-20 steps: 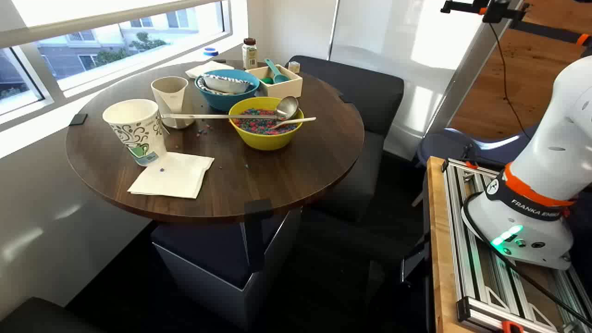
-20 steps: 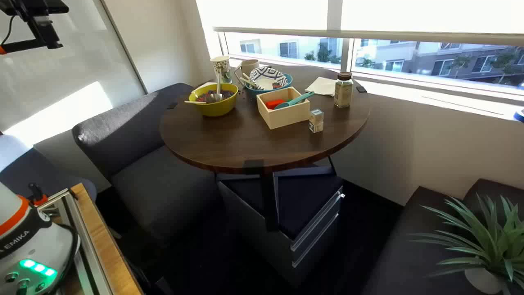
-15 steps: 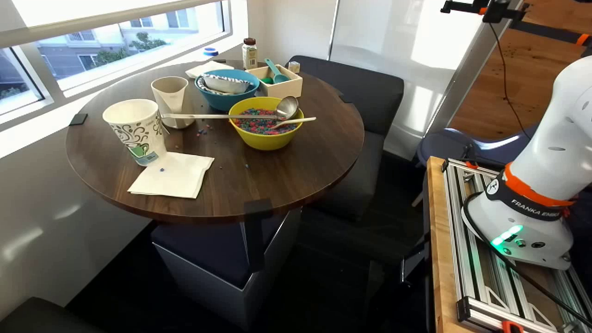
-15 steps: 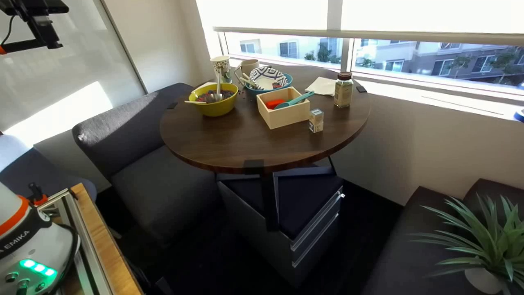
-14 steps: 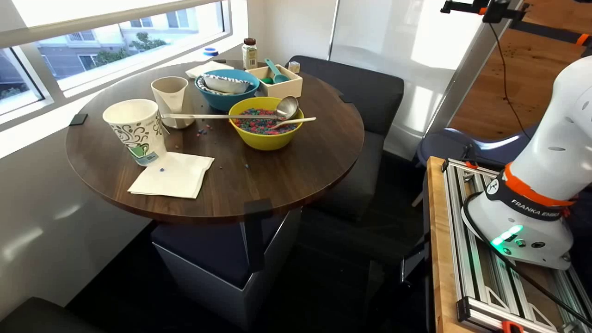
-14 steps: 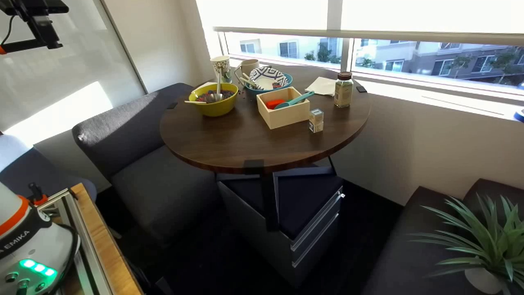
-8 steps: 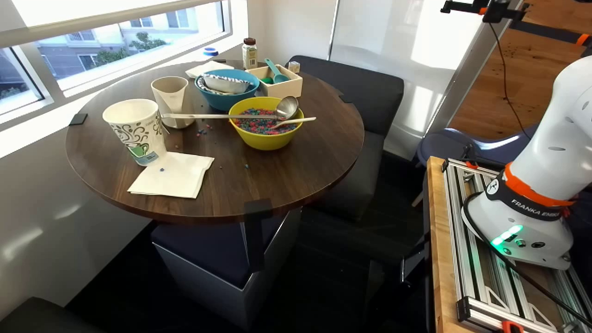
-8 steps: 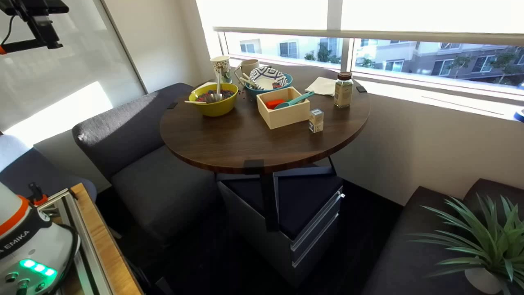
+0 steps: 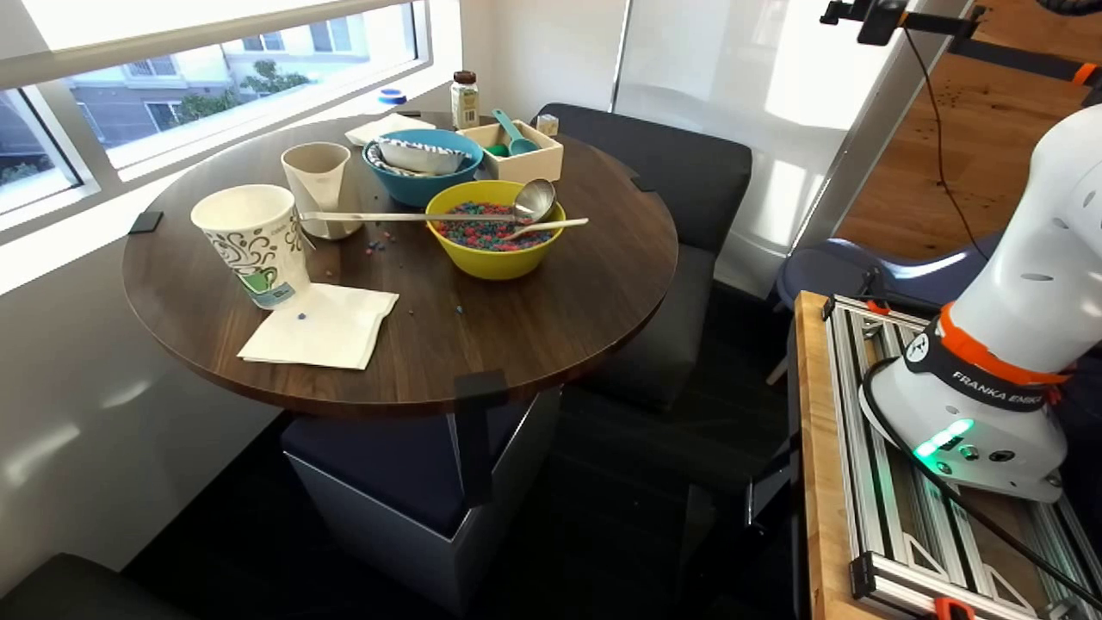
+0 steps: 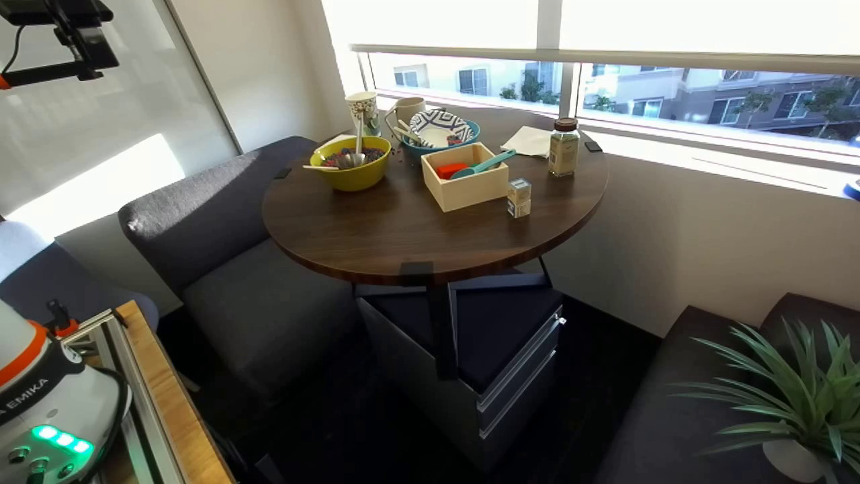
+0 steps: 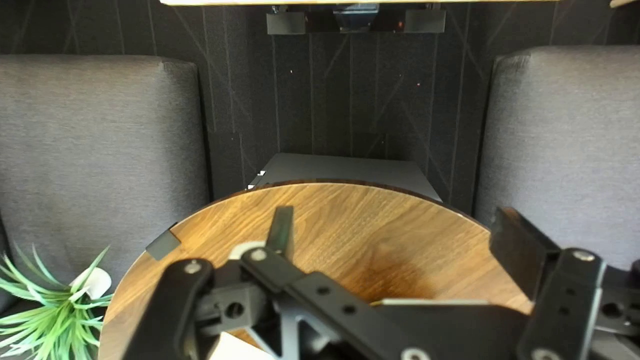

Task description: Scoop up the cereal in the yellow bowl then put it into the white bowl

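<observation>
Gripper (image 11: 399, 237) spread wide, grasping nothing, well apart from yellow bowl (image 9: 495, 264), which rim shove could tip. Blue bowl (image 9: 422, 188) near it, white bowl (image 10: 435, 136) nested inside, looks tilted, so poured stuff may slide out. Ladle (image 9: 465, 218) overhangs yellow bowl, off-centre pinch likely twists it. Cereal (image 9: 473, 232) in yellow bowl, loose, jerky carry = spills tbh.

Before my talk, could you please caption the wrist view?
Past the open end effector: a round wooden table, potted plant at lower left.
</observation>
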You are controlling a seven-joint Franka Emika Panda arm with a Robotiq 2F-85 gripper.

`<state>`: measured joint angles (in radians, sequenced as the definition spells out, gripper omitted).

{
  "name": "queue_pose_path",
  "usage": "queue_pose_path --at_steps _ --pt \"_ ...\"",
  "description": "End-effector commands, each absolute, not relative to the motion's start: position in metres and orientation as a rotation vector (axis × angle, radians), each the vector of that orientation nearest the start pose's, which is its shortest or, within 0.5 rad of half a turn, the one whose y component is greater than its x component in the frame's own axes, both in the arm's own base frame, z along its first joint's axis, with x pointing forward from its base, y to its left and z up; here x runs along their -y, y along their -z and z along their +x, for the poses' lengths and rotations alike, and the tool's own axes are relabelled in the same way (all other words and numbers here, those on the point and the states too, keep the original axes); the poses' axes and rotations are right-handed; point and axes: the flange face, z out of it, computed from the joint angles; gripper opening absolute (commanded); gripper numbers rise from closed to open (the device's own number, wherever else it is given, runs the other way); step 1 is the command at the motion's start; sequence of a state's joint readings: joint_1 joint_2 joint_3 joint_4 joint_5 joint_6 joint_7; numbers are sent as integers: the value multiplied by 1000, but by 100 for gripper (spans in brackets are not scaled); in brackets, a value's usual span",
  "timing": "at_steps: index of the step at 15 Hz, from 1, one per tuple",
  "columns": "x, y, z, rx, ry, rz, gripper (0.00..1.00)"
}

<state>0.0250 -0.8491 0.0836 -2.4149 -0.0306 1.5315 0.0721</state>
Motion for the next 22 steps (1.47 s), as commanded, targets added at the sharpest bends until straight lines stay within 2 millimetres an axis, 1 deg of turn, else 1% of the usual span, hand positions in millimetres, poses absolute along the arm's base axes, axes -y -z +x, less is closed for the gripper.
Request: queue_pose_path --at_steps 1,3,6,9,11,14,17,22 --pt "-47 -551 331 -11 -64 -3204 100" --pt "-45 -533 359 8 -36 -3194 100" --pt "-47 -503 397 0 -78 -3164 100" --pt "-56 -474 426 -15 -129 -3159 100" --pt "-62 -456 442 -49 -132 -3151 100" --pt "-64 -432 461 -89 -138 -3141 100" --pt "-69 -413 479 -103 -66 -3151 100" --pt "-83 -386 509 -136 52 -3128 100"
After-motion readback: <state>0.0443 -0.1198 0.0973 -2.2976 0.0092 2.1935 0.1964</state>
